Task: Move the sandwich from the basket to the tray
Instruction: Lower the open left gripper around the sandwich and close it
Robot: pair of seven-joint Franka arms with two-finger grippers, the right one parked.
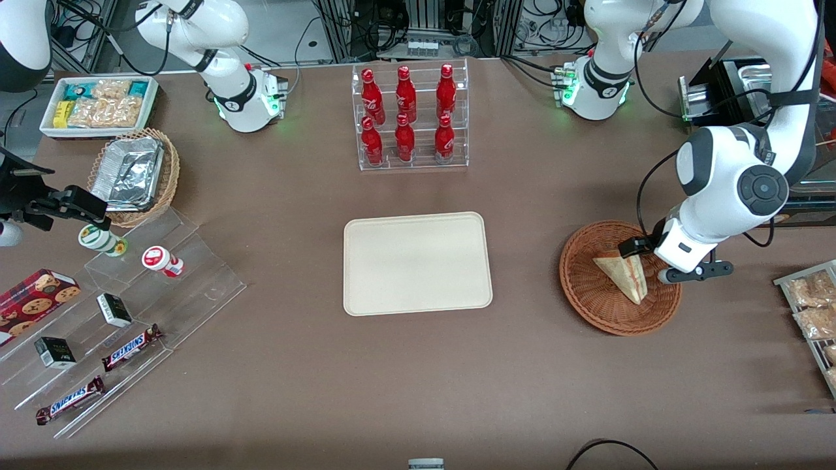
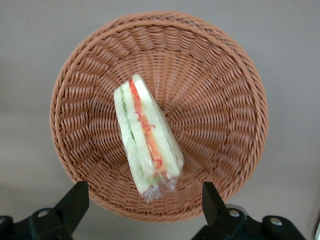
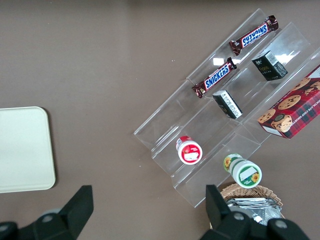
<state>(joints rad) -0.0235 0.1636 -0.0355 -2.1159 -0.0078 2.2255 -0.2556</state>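
so, in the front view the small triangular wedge sandwich of pale bread in clear wrap (image 1: 624,277) lies inside the round reddish-brown woven wicker basket (image 1: 591,297), which sits on the brown table (image 1: 294,365) toward the working arm's end. the left arm's black two-finger gripper (image 1: 643,260) hangs over the part of the basket farther from the front camera, well above the sandwich, not touching the wrap. the flat cream-beige rectangular tray with rounded corners (image 1: 418,263) lies bare at the middle of the table, well apart from the basket. farther from the camera than the tray stands a clear acrylic rack of red bottles (image 1: 408,117). in the left wrist view the sandwich (image 2: 147,135) rests tilted against the sloping weave of the basket (image 2: 220,95), its red, green and white filling edge facing up, and the two black fingertips (image 2: 75,202) stand spread wide on either side of its lower wrapped end, clear of it and pinching nothing. in the right wrist view two rounded corners of the tray (image 3: 25,150) show on the table, beside a clear stepped display shelf (image 3: 165,135) holding two snickers bars (image 3: 220,79).
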